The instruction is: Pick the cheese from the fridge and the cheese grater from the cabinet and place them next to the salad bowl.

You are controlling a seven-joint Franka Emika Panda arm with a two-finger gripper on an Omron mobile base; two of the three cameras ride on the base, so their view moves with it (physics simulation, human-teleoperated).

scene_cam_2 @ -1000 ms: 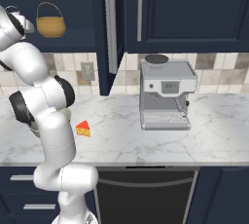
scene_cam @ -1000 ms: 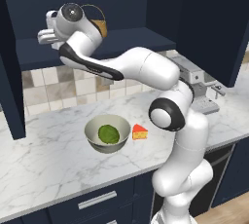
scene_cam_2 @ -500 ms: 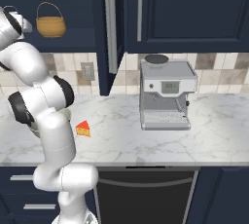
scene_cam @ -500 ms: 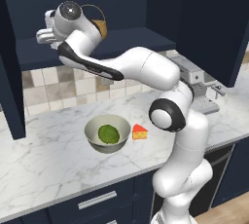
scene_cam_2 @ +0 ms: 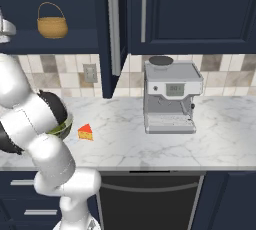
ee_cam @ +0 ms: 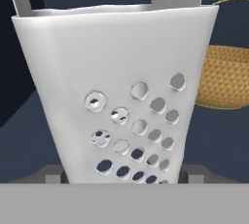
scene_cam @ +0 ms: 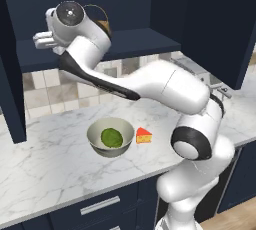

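Cheese grater (ee_cam: 121, 96): tapered pale metal box, punched round holes, frame centre; gripper (ee_cam: 121, 175) fingers flank its base; woven basket (ee_cam: 224, 77) right.

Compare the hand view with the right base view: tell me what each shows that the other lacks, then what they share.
Hand view alone: the cheese grater close up, its punched holes facing the camera, between the gripper fingertips. Right base view alone: the coffee machine, the cheese on the marble counter beside the salad bowl, and a wall outlet. Shared: the woven basket on the navy cabinet shelf.
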